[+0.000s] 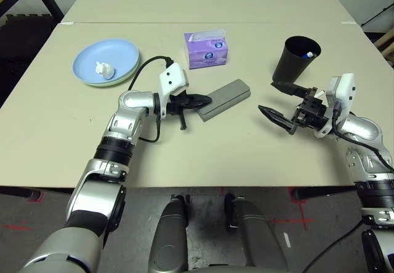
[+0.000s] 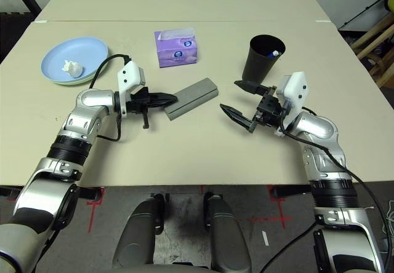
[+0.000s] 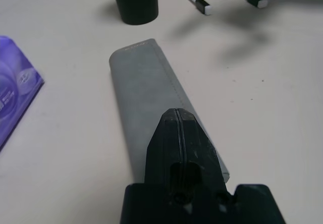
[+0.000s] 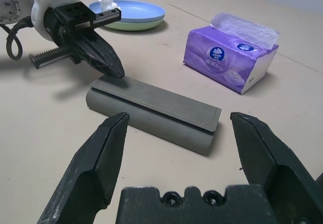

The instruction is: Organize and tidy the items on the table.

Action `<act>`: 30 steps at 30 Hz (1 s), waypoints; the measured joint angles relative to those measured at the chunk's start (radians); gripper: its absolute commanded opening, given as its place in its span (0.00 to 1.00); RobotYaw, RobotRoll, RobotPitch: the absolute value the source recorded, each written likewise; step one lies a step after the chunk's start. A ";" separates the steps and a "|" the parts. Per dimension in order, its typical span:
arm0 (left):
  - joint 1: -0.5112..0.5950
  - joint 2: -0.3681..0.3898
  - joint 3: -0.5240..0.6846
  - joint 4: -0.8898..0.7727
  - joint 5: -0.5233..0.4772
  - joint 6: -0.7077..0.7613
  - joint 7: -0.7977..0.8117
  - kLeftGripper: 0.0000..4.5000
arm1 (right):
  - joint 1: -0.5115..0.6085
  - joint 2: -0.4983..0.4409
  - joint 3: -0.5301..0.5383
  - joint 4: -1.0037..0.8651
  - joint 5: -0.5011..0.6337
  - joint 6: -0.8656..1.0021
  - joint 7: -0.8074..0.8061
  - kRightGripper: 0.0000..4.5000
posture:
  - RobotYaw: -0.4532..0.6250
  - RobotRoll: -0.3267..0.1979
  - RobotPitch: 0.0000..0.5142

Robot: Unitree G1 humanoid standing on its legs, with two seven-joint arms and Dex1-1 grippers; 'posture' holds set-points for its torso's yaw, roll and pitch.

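Relative to the grey oblong glasses case (image 1: pixel 225 100) on the pale beige table (image 1: pixel 203 156), the clenched black left claw (image 1: pixel 196 101) rests its closed tips at the near-left end, gripping nothing, while the black right claw (image 1: pixel 266 97), spread wide and empty, stands to the right.

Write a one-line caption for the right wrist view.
Grey glasses case between the open right gripper and a purple tissue box, stacked plates beyond.
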 measured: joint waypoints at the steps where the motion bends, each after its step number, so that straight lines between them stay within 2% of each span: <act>1: 0.005 0.002 -0.006 0.000 0.001 0.003 0.000 0.00 | 0.000 0.000 0.000 0.000 0.000 0.000 0.000 1.00 | 0.48 0.62 0.44; 10: 0.021 0.030 -0.028 0.003 0.016 0.008 0.003 0.00 | 0.000 0.000 0.000 0.000 0.000 -0.003 0.000 1.00 | 0.48 0.62 0.44; 21: -0.004 0.030 -0.024 0.048 0.002 -0.015 0.005 0.00 | -0.002 -0.004 0.000 0.006 -0.011 -0.010 -0.001 1.00 | 0.48 0.62 0.43; 30: -0.036 0.020 0.038 0.086 -0.104 -0.051 -0.115 0.00 | -0.015 -0.009 0.000 0.032 -0.020 -0.017 0.001 1.00 | 0.48 0.62 0.43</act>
